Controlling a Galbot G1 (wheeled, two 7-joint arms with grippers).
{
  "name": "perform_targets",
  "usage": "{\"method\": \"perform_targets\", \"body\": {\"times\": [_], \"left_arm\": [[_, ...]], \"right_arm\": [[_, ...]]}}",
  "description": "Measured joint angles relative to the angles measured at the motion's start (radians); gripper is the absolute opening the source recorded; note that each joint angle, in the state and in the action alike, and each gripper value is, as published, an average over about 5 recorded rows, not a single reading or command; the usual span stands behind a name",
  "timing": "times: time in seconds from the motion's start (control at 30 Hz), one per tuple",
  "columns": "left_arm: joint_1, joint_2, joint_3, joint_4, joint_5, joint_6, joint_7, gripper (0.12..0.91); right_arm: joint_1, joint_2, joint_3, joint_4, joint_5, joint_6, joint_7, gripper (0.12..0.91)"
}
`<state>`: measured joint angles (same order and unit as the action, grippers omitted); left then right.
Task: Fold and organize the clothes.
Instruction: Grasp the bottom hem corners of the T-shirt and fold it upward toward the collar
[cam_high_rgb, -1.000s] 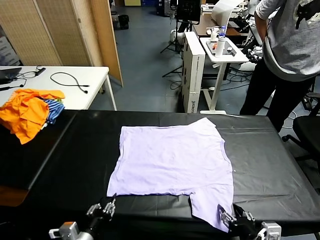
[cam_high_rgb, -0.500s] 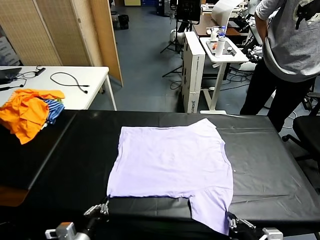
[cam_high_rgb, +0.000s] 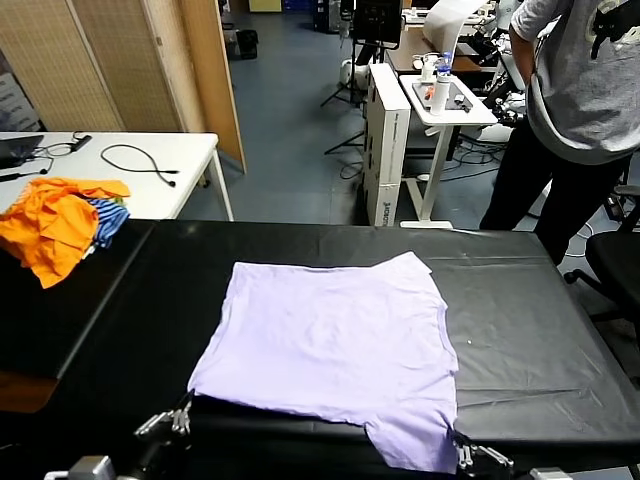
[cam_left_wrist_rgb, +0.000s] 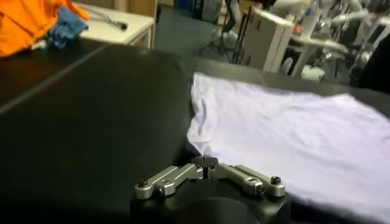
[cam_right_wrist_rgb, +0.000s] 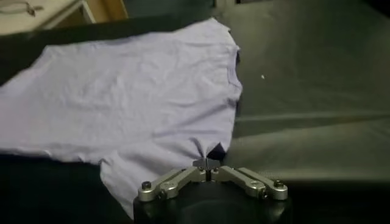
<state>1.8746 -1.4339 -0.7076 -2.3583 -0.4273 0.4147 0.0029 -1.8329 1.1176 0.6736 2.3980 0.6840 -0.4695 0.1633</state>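
The pale lavender t-shirt (cam_high_rgb: 330, 350) lies spread on the black table (cam_high_rgb: 540, 330), plain side up. My left gripper (cam_high_rgb: 182, 412) is at the table's near edge, shut on the shirt's near left corner; in the left wrist view the gripper (cam_left_wrist_rgb: 206, 163) pinches a small peak of cloth from the t-shirt (cam_left_wrist_rgb: 286, 134). My right gripper (cam_high_rgb: 460, 452) is shut on the near right sleeve edge; the right wrist view shows the gripper (cam_right_wrist_rgb: 206, 163) pinching the t-shirt (cam_right_wrist_rgb: 134, 103) at the shoulder-side edge of that sleeve.
A heap of orange and blue-striped garments (cam_high_rgb: 60, 225) lies at the far left on the table. A white table with cables (cam_high_rgb: 140, 165) stands behind it. A person (cam_high_rgb: 580, 110) stands at the far right by a white cart (cam_high_rgb: 445, 100).
Both grippers have pulled back toward me and left, dragging the shirt toward the near edge; the near sleeve has slid closer to the table's front.
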Motion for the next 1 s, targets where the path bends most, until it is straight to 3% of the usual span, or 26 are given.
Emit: {"method": "perform_targets", "body": {"times": [0.23, 0.6, 1.0], "left_arm": [[-0.127, -0.016, 0.021, 0.060, 0.001, 0.009, -0.011, 0.147], [-0.296, 0.007, 0.056, 0.172, 0.039, 0.001, -0.012, 0.147], [-0.409, 0.080, 0.092, 0.300, 0.044, -0.006, -0.007, 0.147]], "right_arm": [[0.176, -0.043, -0.045, -0.103, 0.022, -0.020, 0.023, 0.140], [0.452, -0.095, -0.181, -0.289, 0.018, -0.037, 0.046, 0.140], [0.604, -0.096, -0.293, -0.429, -0.006, -0.044, 0.044, 0.140]]}}
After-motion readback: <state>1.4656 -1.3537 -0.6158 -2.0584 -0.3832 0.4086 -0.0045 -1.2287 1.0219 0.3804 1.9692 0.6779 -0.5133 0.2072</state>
